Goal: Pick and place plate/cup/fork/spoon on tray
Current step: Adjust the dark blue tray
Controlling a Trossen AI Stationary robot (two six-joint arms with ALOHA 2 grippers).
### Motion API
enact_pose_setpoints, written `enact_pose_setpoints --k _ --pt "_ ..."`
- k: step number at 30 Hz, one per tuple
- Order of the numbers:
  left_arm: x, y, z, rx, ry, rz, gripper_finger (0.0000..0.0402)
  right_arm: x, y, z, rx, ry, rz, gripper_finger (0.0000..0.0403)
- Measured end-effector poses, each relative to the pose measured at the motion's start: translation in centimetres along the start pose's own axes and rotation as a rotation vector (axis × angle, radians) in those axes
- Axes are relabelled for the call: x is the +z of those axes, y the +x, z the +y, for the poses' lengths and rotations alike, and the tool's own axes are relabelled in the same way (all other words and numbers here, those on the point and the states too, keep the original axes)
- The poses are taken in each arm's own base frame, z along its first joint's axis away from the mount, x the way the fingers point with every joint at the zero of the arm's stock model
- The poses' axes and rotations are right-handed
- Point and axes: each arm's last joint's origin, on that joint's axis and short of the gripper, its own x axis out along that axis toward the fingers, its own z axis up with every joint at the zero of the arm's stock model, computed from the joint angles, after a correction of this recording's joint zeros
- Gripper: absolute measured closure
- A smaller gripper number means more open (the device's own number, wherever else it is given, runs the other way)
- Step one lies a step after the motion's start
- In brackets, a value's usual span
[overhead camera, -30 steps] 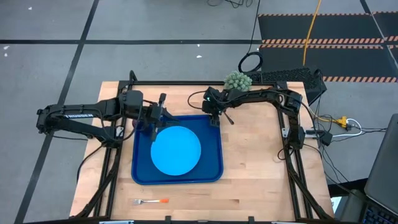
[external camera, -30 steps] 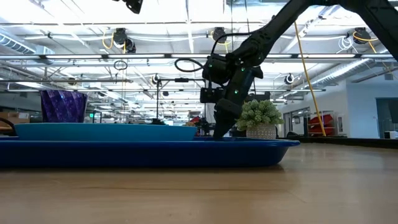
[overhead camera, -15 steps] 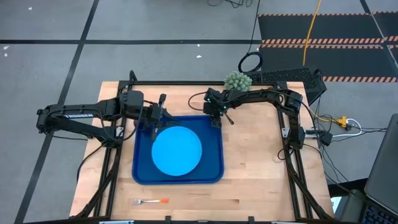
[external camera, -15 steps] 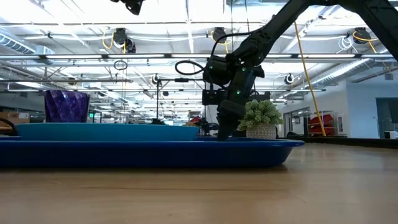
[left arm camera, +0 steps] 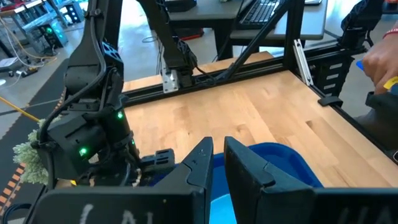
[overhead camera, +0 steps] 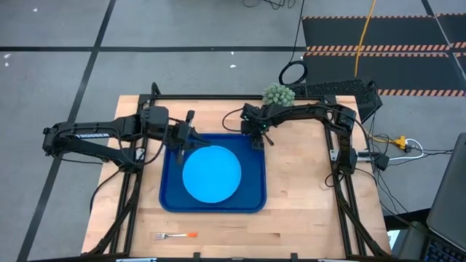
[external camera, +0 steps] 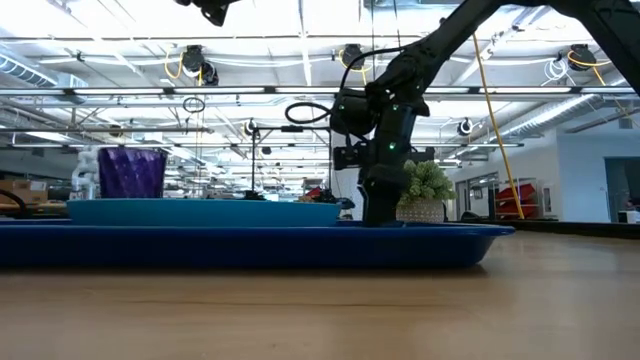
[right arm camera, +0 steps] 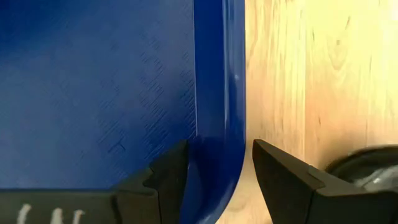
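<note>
Blue tray [right arm camera: 219, 93] rim between right gripper [right arm camera: 214, 171] fingers, grip point hidden.

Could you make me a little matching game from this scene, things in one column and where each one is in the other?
Things:
1. plate
2. fork
3. right gripper
4. potted plant

Places:
A. on bare wood at the table's near edge, off the tray
B. at the table's far edge
C. lying inside the tray
D. astride the tray's rim at a far corner

Pairs: 1-C, 2-A, 3-D, 4-B
</note>
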Motion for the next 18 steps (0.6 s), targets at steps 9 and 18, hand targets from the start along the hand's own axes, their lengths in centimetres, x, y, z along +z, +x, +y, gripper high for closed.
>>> enact_pose_setpoints --k 9,18 --pt "0.0 0.0 0.0 -0.001 -0.003 0.004 0.0357 -0.7 -0.9 -0.1 -0.036 -0.044 0.059 0.0229" --pt "0.0 0.0 0.0 -0.001 -0.007 0.005 0.0357 -1.0 -1.2 -0.1 -0.051 -0.112 0.095 0.0229"
